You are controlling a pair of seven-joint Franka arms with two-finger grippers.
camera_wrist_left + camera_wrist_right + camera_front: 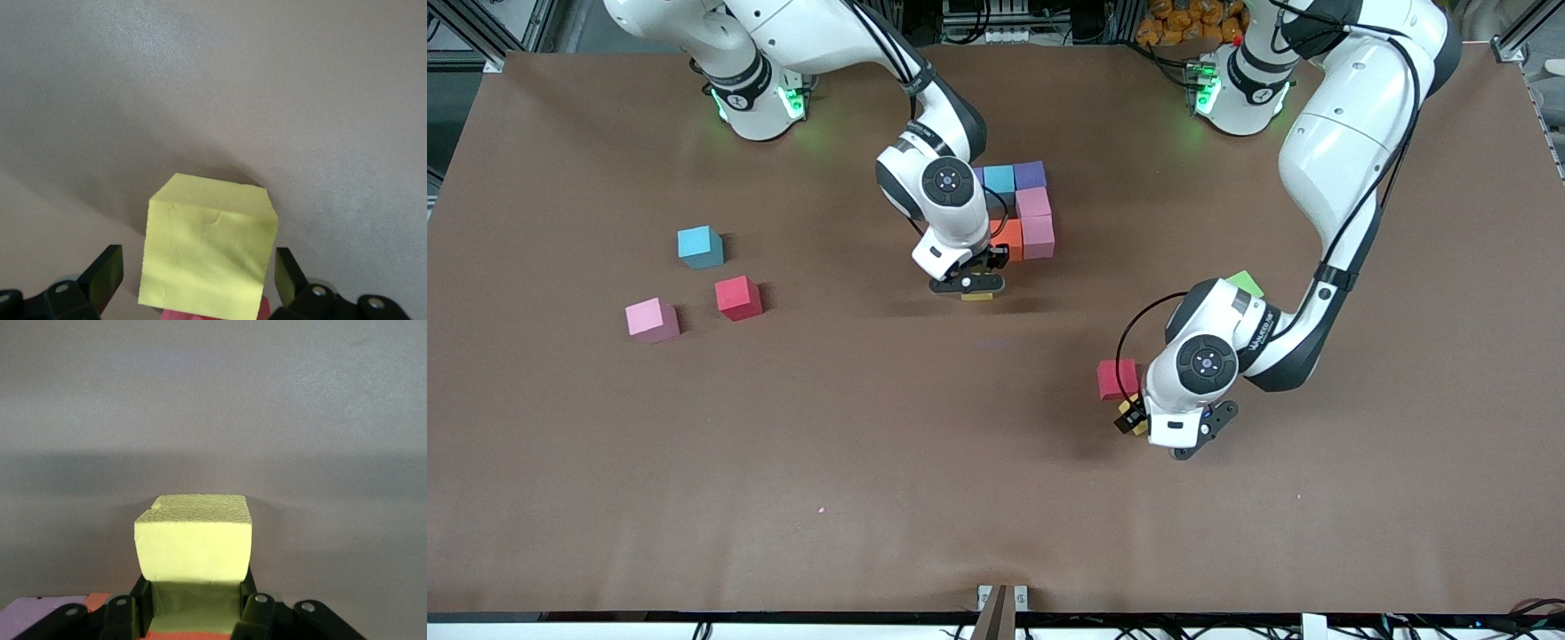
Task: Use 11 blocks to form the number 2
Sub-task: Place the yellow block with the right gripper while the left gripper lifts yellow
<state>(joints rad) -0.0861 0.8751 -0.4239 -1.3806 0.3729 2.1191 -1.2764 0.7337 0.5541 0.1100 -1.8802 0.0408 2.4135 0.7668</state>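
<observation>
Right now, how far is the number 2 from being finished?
Partly built: a cluster of sky blue, purple, pink and orange blocks stands mid-table. The right tool holds a yellow block beside it. The left tool is open around another yellow block. Sky blue, red and pink blocks lie loose.

Right gripper (976, 286) low near table centre, fingers clamped. Left gripper (1169, 434) low toward left arm's end, fingers spread wide.
</observation>
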